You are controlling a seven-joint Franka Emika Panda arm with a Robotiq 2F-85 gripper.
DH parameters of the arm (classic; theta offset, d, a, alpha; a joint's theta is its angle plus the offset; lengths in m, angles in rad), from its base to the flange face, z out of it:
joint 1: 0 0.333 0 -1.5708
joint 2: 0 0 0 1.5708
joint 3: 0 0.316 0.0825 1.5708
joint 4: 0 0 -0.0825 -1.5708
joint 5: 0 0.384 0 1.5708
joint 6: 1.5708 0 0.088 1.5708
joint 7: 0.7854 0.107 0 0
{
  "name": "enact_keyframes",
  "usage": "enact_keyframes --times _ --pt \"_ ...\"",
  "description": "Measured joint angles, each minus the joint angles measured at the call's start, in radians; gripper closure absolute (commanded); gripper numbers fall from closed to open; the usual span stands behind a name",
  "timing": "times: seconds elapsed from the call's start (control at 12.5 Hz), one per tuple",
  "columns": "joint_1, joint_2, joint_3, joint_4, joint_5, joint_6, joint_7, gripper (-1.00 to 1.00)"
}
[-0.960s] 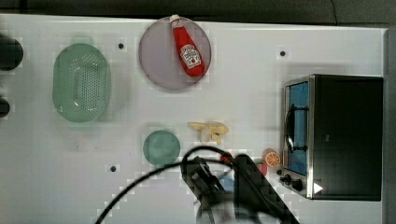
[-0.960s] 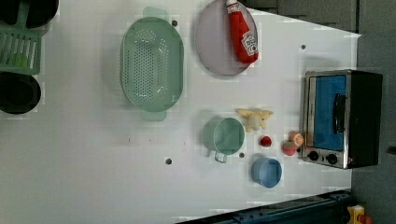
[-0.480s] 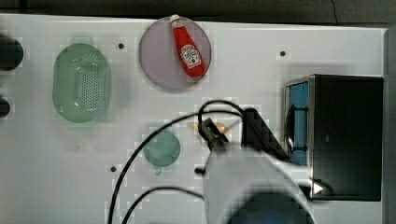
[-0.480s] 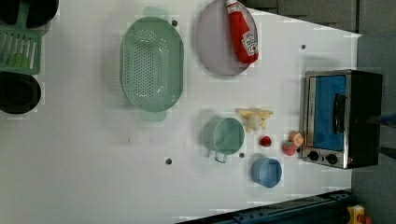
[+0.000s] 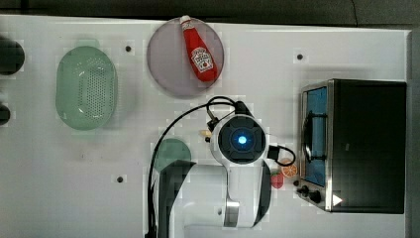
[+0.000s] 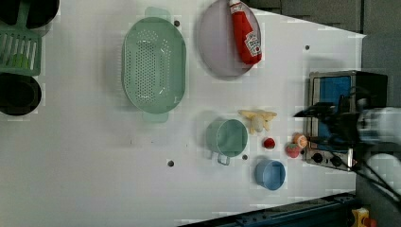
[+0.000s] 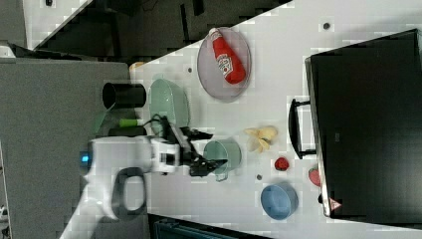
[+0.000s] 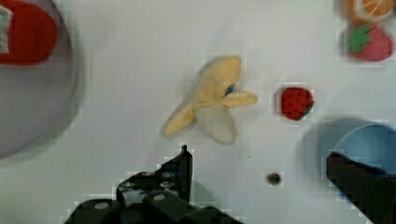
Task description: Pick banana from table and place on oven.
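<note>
The end effector hangs with its fingers spread wide and empty above the peeled banana, which lies on the white tabletop between the green cup and the toaster oven, a strawberry just beside it. This looks like the approach step: next it should descend and centre the fingers around the fruit (its splayed peel may snag). Since half a second ago the arm has swung further over the banana in the top view.
</note>
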Motion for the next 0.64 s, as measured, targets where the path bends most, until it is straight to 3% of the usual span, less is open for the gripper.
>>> enact_keyframes --times 0.64 --pt "0.003 0.282 -0.015 -0.020 -0.014 0.361 0.005 -1.00"
